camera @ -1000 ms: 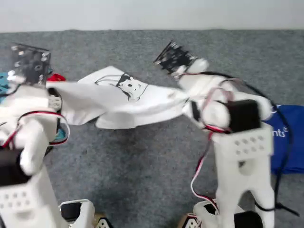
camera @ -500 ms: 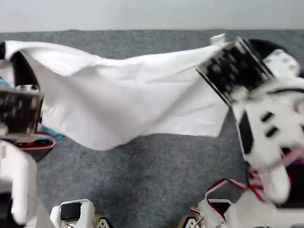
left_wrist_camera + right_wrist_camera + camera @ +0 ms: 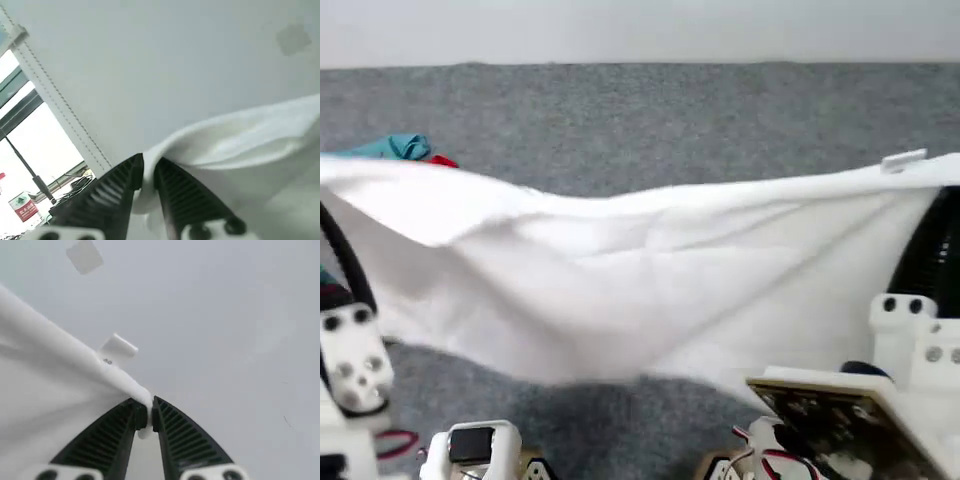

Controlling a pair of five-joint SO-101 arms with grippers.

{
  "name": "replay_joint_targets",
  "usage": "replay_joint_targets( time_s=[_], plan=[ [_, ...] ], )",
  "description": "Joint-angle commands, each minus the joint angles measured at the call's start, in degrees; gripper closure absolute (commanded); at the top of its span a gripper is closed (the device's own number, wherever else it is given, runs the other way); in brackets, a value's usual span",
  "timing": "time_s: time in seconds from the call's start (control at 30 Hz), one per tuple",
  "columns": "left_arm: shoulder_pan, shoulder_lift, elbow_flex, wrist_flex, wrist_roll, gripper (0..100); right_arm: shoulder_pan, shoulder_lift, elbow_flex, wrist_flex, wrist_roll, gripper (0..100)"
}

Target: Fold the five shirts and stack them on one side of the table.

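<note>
white shirt (image 3: pixel 650 290), grey table (image 3: pixel 620 110), teal cloth (image 3: pixel 392 148), black ribbed fingers (image 3: pixel 114 436)

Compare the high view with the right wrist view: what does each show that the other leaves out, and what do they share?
The high view adds the grey table, with a teal cloth and a red cloth at its left side, and the whole width of the white shirt stretched above it. The right wrist view adds the right claw, shut on the shirt's hem. Both share the white shirt and its small label by the gripped corner.
</note>
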Motion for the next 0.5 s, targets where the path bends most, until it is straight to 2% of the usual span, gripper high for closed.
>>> replay_joint_targets(
  time_s=[0.0,0.23,0.37,0.47],
  plan=[
    [2.4,-0.4,-0.3,2.9,-2.6,99,1.2,0.5,3.3,2.3,0.5,98.8],
    [2.0,2.1,15.2,-4.6,-2.7,99,0.9,0.6,23.7,2.2,0.4,98.8],
    [2.4,5.5,28.0,-14.2,-2.7,99,-1.5,1.3,39.7,0.8,0.4,98.8],
    [2.4,10.4,35.6,-23.4,-2.7,99,-2.7,1.2,53.9,-6.6,0.4,98.8]
  ],
)
